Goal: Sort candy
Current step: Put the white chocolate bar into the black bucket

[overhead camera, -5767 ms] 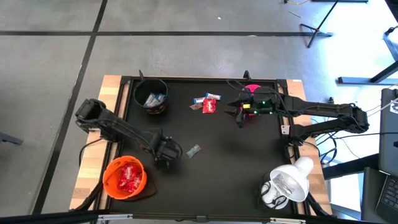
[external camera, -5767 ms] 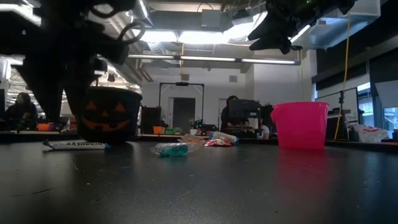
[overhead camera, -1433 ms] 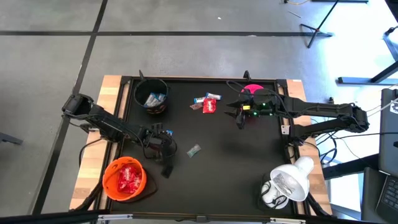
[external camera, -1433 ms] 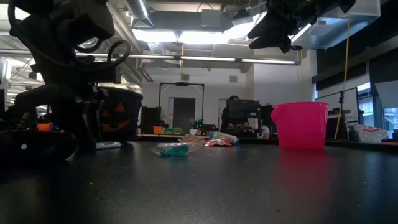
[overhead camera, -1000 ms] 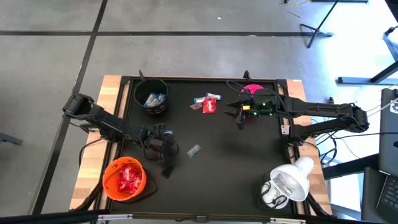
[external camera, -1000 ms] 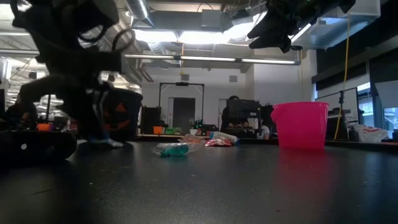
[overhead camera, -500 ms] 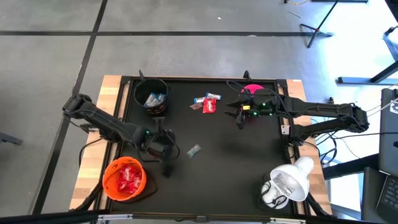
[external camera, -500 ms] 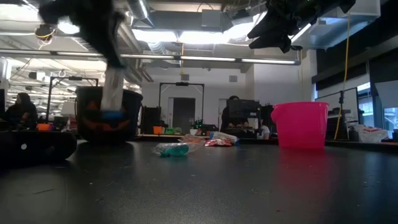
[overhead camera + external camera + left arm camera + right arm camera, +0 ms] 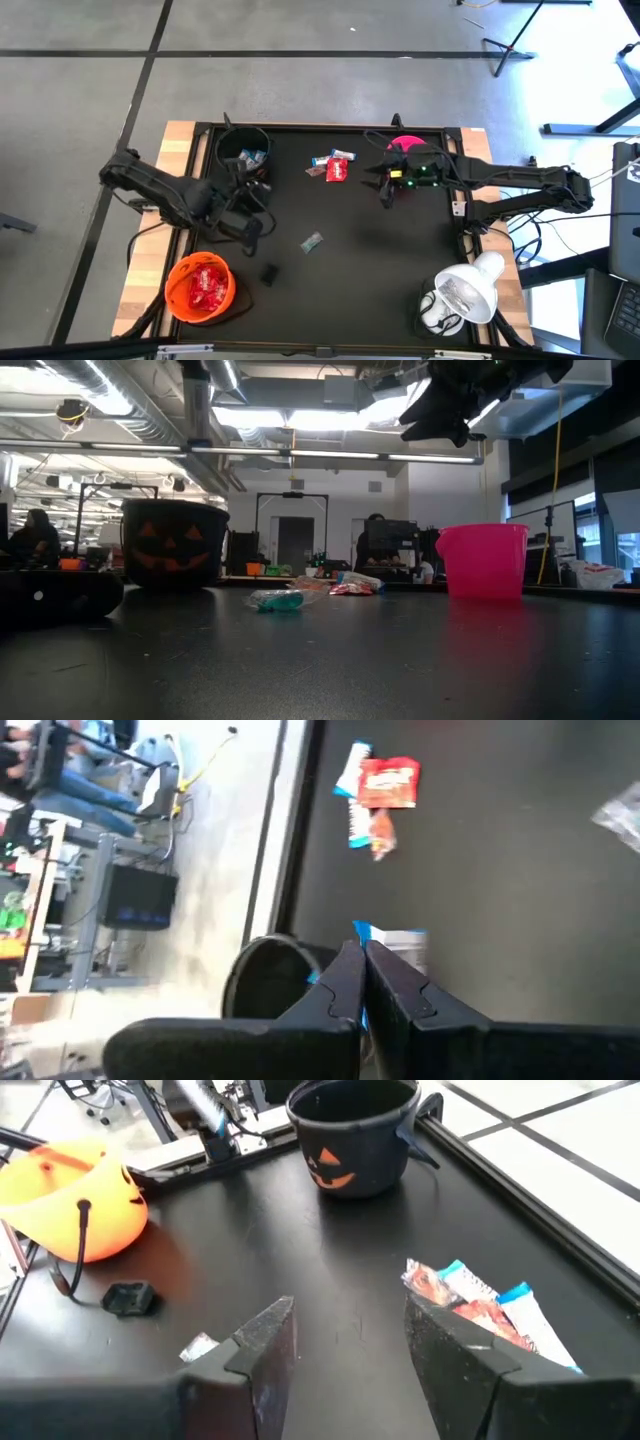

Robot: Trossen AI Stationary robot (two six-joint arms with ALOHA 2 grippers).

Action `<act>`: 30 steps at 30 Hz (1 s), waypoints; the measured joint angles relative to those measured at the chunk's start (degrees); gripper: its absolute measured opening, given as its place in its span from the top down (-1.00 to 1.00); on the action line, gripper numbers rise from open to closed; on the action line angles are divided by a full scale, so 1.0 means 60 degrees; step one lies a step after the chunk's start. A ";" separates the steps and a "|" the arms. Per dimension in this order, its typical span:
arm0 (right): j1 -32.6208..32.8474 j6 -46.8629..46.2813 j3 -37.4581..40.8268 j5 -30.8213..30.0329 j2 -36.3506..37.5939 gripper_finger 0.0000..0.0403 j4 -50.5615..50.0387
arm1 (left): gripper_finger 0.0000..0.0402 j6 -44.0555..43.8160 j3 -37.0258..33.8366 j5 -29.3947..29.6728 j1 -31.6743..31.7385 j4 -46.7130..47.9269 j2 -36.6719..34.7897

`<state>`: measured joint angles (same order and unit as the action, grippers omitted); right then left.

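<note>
My left gripper (image 9: 254,188) is shut on a blue-and-white candy (image 9: 402,946) and hovers just near of the black pumpkin bowl (image 9: 243,158), which holds more blue-and-white candy. A small heap of red and blue-and-white candy (image 9: 335,165) lies at the far middle of the table. One pale wrapped candy (image 9: 312,241) lies alone at mid-table. The orange bowl (image 9: 200,286) at the near left holds red candy. My right gripper (image 9: 385,186) hangs open above the table beside the pink bowl (image 9: 405,147); nothing is between its fingers. My left gripper pinches the blue-and-white candy between its two shut fingers (image 9: 350,982). The wrapper (image 9: 400,942) sticks out past the fingertips, and its blue end (image 9: 360,929) shows just above them. The candy is lifted clear of the table, close to the black bowl's rim (image 9: 262,952).
A small flat black object (image 9: 268,272) lies on the mat near the orange bowl. A white lamp (image 9: 463,292) stands at the near right corner. A raised black frame (image 9: 330,128) edges the mat. People and desks show in the room beyond.
My left gripper has risen from the table with the blue-and-white candy and swung toward the far edge, up to the black bowl. It has turned from pointing at the near edge to pointing at the bowl. The candy is now lifted clear.
</note>
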<state>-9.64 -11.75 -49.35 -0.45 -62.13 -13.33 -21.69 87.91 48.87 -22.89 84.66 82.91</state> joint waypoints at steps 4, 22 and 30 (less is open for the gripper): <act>-0.0002 0.0000 0.0256 0.0000 0.0000 0.08 -0.0028 | 1.00 -0.0036 0.0157 0.0244 0.0123 0.0281 -0.0432; -0.0020 -0.0042 0.0410 0.0000 -0.0004 0.08 0.1301 | 1.00 0.2158 -0.3029 -0.1249 0.4055 -0.3394 -0.5016; -0.0020 0.0007 0.0410 0.0191 -0.0004 0.08 0.1122 | 1.00 0.3446 -0.3493 -0.3157 0.5601 -0.4781 -0.4804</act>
<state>-9.76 -11.70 -46.89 0.70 -62.15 -6.60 -1.01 66.95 29.93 10.72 55.98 54.09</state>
